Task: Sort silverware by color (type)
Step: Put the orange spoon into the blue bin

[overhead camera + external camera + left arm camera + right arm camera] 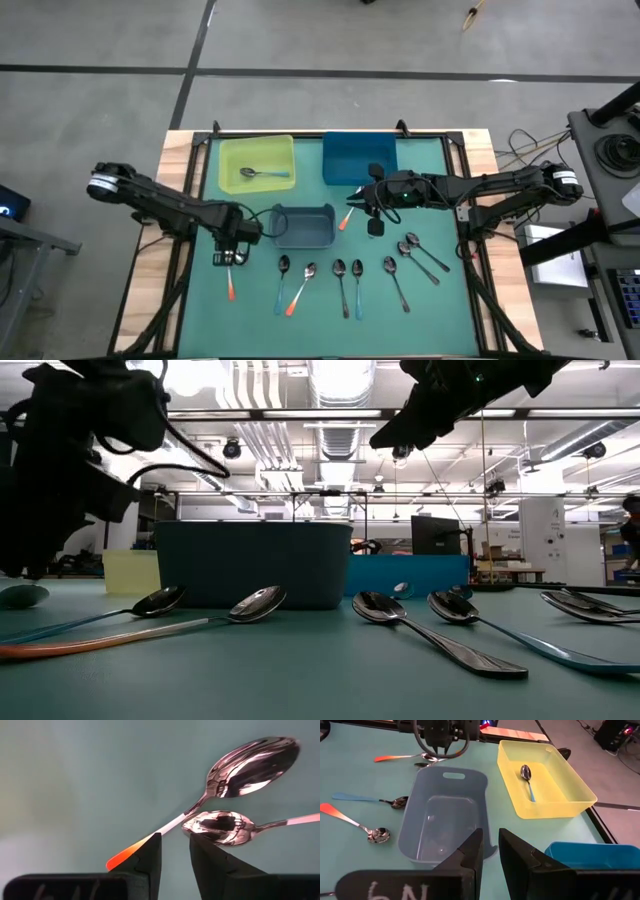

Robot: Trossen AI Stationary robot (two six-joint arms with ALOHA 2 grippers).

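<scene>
My left gripper points down, open, low over two spoons on the green mat near the table's left side. One is an orange-handled spoon; the other's bowl lies beside that handle. My right gripper waits high between the grey bin and the blue bin. Its fingers stand a narrow gap apart with nothing seen between them. Part of another orange-handled spoon shows below it. More spoons lie in a row on the mat. My left gripper comes from above. One fingertip stands at the orange-handled spoon's handle, toward its orange end. The other fingertip stands at the second spoon's bowl. I cannot tell whether either fingertip touches.
The yellow bin at the far left holds one blue-handled spoon. The grey bin shows nothing inside it. Dark metal spoons lie at the right of the row. Bare mat lies along the near edge.
</scene>
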